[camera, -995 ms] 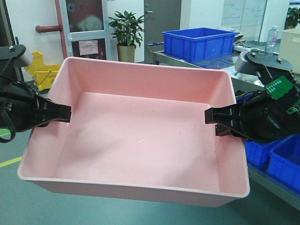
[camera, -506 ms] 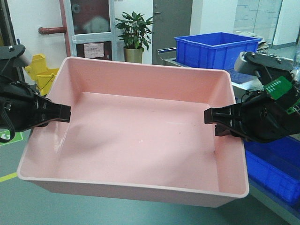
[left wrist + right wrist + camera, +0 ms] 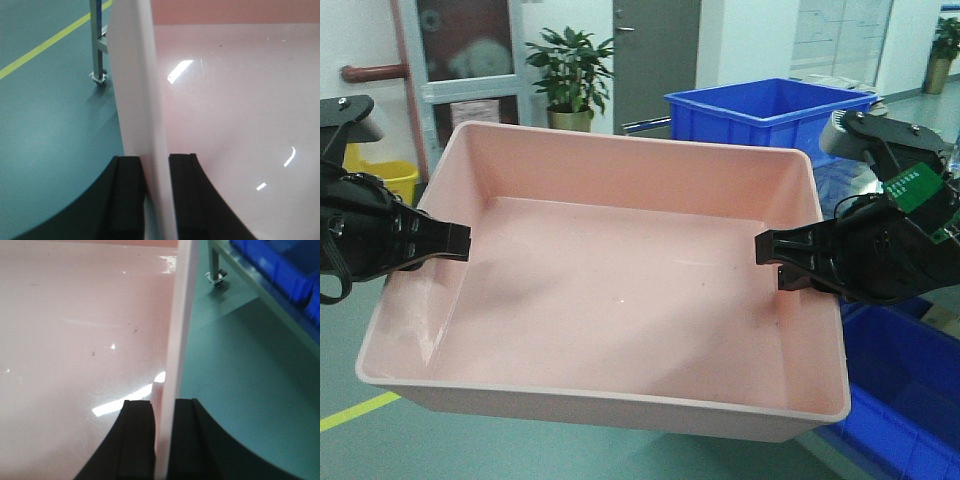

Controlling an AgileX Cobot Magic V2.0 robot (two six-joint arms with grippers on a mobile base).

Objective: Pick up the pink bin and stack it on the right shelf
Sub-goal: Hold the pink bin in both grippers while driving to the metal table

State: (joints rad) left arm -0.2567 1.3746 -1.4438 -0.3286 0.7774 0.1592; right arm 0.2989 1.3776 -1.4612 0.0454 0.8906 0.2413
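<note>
A: Where's the pink bin (image 3: pixel 620 300)?
B: Up in the air over the green floor (image 3: pixel 345 345), open side up, hanging between the two arms.
A: Grips?
B: Left gripper (image 3: pixel 460 240) is clenched on the bin's left wall. The wrist view shows one black finger inside, one outside, and the wall pinched between. Right gripper (image 3: pixel 767 248) is clamped the same way on the right wall.
A: Around it?
B: A blue crate (image 3: pixel 770 110) stands behind the far right corner, its lower part hidden by the bin's rim. More blue crates (image 3: pixel 910 420) sit low, just beside the near right corner, under the right arm. A potted plant (image 3: pixel 565 75) and a grey door (image 3: pixel 655 50) are beyond the far edge. There's a yellow bucket (image 3: pixel 390 178) past the far left corner, behind the left arm. A yellow line (image 3: pixel 355 412) crosses the floor by the near left corner.
A: Anything touching the bin?
B: Only the grippers, as far as it shows. The underside is hidden.
</note>
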